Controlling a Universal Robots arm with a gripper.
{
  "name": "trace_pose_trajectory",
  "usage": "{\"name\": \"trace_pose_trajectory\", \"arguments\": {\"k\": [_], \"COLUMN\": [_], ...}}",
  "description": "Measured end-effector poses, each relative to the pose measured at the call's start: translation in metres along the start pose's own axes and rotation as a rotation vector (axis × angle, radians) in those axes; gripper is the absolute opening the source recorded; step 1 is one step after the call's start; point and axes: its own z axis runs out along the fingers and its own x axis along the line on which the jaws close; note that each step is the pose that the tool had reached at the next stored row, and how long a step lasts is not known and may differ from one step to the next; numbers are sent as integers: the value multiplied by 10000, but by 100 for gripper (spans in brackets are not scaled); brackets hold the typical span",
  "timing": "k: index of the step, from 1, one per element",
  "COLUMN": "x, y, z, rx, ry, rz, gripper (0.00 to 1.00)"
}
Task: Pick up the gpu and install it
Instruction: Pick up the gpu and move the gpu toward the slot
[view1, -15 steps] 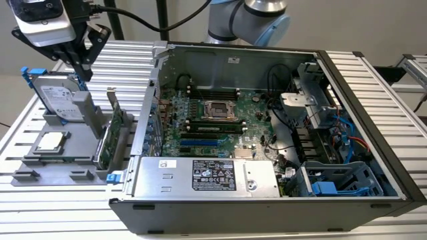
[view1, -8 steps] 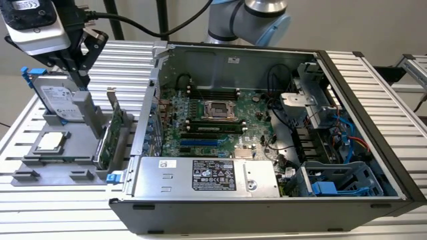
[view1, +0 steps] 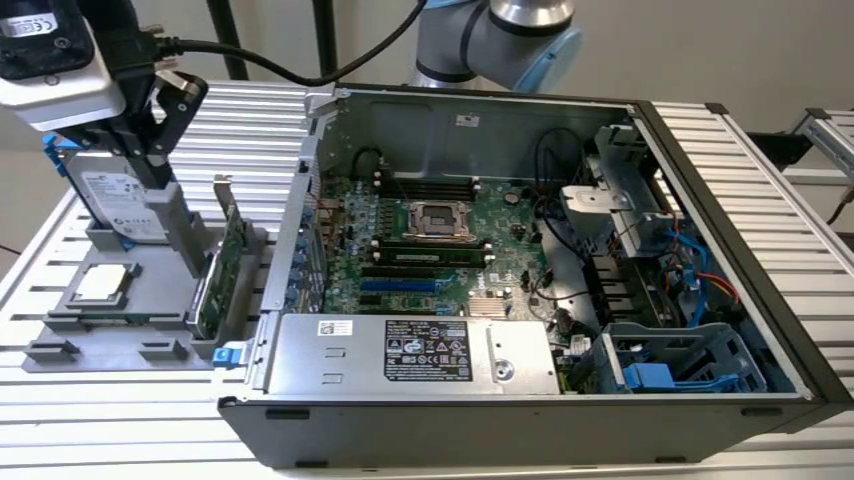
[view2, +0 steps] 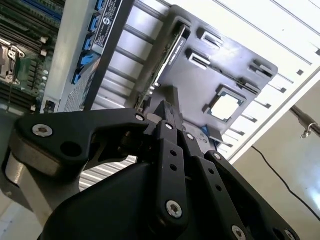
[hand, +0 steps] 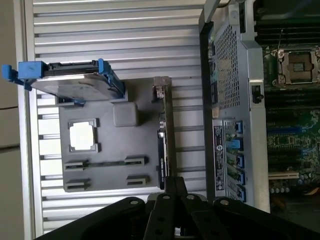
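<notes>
The gpu (view1: 218, 272) stands on its long edge in a slot of the grey holder tray (view1: 80, 335), outside the open computer case at the exterior view's left, silver bracket uppermost. Both wrist views show the gpu edge-on as a thin dark card (hand: 162, 137) (view2: 173, 52). My black gripper (view1: 163, 172) hangs above the tray, up and to the exterior view's left of the gpu, apart from it. Its fingertips (hand: 174, 184) (view2: 167, 111) are shut together with nothing between them, in line with one end of the card.
A hard drive (view1: 114, 200) in a blue frame leans upright at the tray's back, close below the gripper. A square processor (view1: 107, 285) lies in the tray. The open case's wall (view1: 296, 220) stands right beside the gpu; inside lie the motherboard (view1: 427, 240) and power supply (view1: 414, 352).
</notes>
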Motion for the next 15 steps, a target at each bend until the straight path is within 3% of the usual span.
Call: {"name": "trace_pose_trajectory", "arguments": {"k": [4,15], "x": [52,57], "y": [-24,-25], "z": [-3,-2], "rx": [0,0], "ry": [-1,0], "rz": [0,-5], "gripper": [0,0]}}
